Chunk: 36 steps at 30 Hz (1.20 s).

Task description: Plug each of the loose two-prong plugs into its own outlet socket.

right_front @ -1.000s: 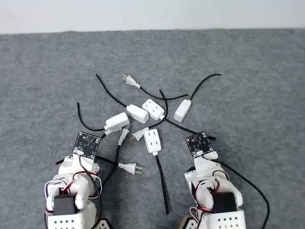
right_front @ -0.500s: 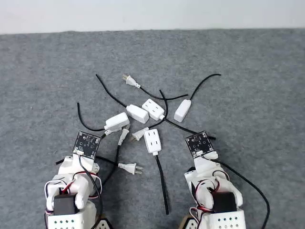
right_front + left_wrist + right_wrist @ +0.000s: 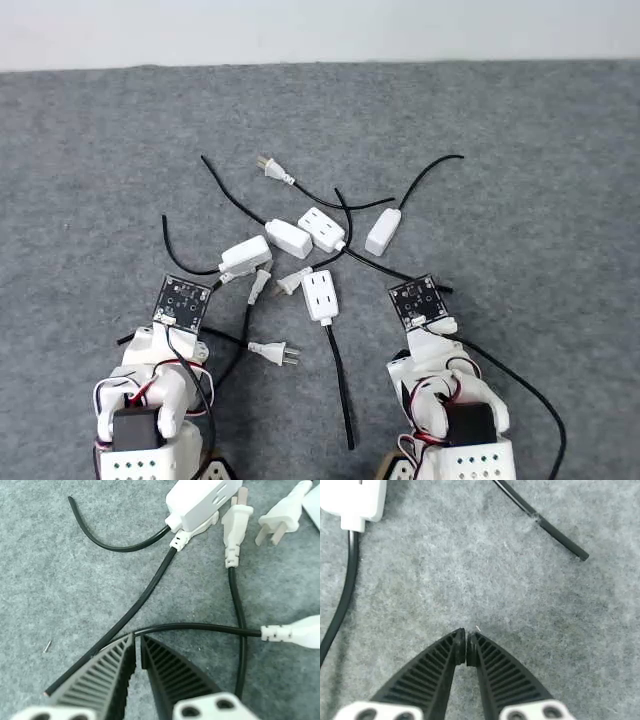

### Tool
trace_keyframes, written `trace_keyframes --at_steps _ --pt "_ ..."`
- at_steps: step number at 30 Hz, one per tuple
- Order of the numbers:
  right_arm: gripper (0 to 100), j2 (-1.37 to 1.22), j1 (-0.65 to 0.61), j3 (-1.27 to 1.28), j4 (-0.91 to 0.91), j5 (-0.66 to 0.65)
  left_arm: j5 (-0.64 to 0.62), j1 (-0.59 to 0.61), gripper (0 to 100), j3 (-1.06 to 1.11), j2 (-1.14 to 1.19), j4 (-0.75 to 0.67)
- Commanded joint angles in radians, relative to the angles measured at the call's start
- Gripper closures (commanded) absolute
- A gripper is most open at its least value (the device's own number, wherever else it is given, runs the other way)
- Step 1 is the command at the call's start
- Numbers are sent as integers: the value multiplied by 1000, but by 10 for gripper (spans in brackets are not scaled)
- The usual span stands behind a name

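Observation:
Several white outlet sockets and loose two-prong plugs on black cords lie tangled mid-table. One socket (image 3: pixel 322 294) lies nearest the arms, with a plug (image 3: pixel 289 282) beside it. Another plug (image 3: pixel 275 352) lies closer in, and a third (image 3: pixel 268 167) at the far side. My left gripper (image 3: pixel 138 642) is shut with nothing in it, its tips just above a black cord (image 3: pixel 190 627). Beyond it lie a socket (image 3: pixel 200 500) and two plugs (image 3: pixel 235 522) (image 3: pixel 280 517). My right gripper (image 3: pixel 466 639) is shut over bare carpet, with a socket's corner (image 3: pixel 355 500) off to the side.
Grey carpet (image 3: pixel 540 180) covers the table, with open room on both outer sides of the tangle. Both arms sit at the near edge, the left arm (image 3: pixel 150 400) and the right arm (image 3: pixel 445 400). A cut cord end (image 3: pixel 560 535) lies ahead of the right gripper.

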<state>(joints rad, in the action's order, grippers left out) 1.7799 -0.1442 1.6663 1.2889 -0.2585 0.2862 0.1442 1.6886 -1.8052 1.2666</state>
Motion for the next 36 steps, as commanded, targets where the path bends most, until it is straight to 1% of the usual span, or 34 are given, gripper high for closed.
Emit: trace_keyframes --at_steps 1,16,22,26,28,30,31,32,36 --pt "990 -5 -2 18 -18 5 -3 -3 986 -7 -15 6" --pt "990 -5 -2 18 -18 5 -3 -3 986 -7 -15 6" --pt "989 -5 -38 18 -16 5 -3 -23 986 -7 -15 6" --pt "989 -5 -36 15 2 5 -3 -21 985 -19 -17 8" --pt "989 -5 -36 15 2 5 -2 5 985 -65 -17 6" --pt "987 -5 -31 14 1 5 -8 77 984 -99 -17 -15" --pt "987 -5 -25 5 -7 3 -9 86 984 -99 -17 -49" --pt "987 -5 1 -17 -8 3 -9 69 984 -97 -17 -87" --pt "987 -5 176 -20 -48 -9 -3 -8 983 -36 -17 -222"
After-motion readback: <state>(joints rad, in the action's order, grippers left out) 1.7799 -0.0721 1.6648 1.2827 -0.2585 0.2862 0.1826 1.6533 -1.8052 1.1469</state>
